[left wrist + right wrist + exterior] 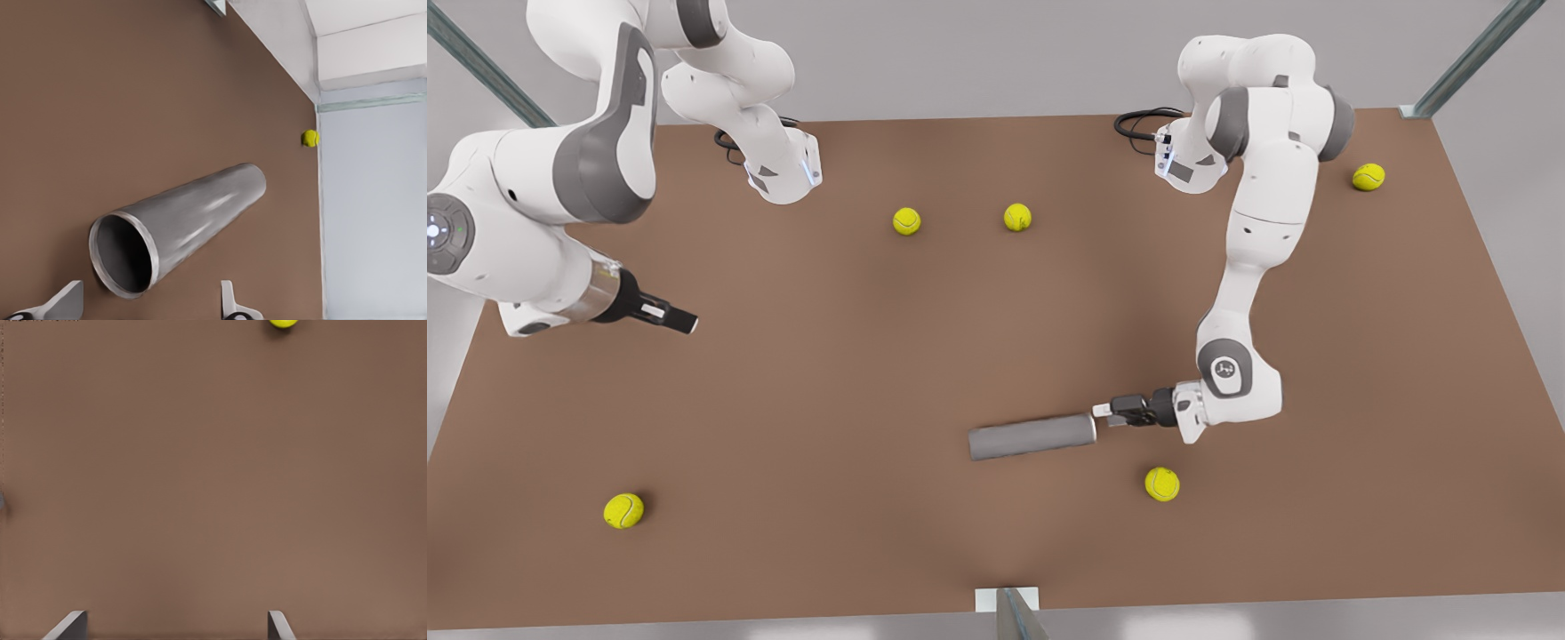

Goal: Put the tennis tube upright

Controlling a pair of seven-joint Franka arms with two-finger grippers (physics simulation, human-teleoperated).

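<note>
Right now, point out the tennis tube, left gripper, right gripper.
tennis tube [1032,436]: front view, middle of its side wall.
left gripper [1101,411]: front view, between its fingertips.
right gripper [685,320]: front view, at its fingertips.

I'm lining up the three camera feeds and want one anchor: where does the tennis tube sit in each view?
Front view: the tennis tube lies on its side, low and right of centre, off the left gripper.
Left wrist view: the tube is seen end-on, its open mouth near the open jaws.
Right wrist view: not in it.
Shared landmark: the brown table.
</note>
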